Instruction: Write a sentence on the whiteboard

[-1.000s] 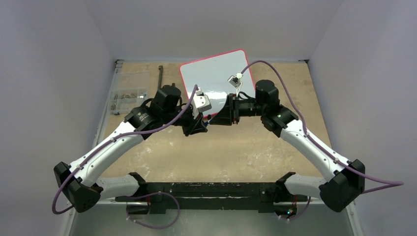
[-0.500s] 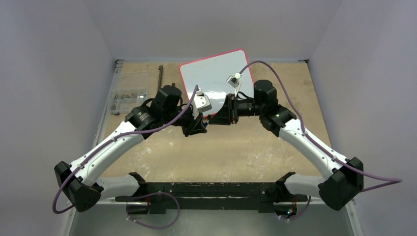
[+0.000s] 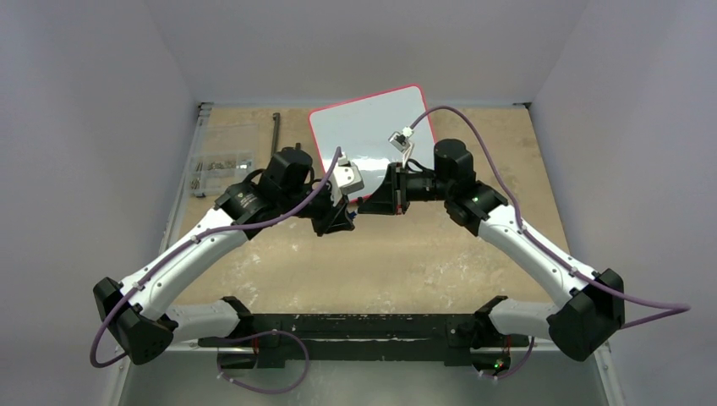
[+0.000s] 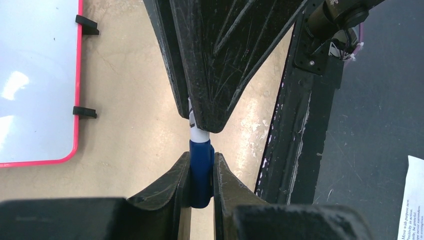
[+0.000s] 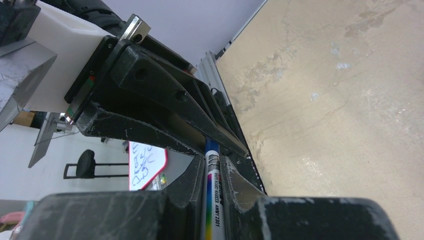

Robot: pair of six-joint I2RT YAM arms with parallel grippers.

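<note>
Whiteboard on table; left tool clamps blue cap, right tool clamps marker.

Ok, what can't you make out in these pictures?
Left wrist: the tip of the marker, hidden by the blue cap; most of its barrel, covered by the right gripper. The paper at lower right, cut off by the edge, print too small.
Top view: the marker, hidden where the left gripper meets the right; the whiteboard, near edge partly behind them.
Right wrist: blue writing on a distant red-framed board, too small to read.
</note>
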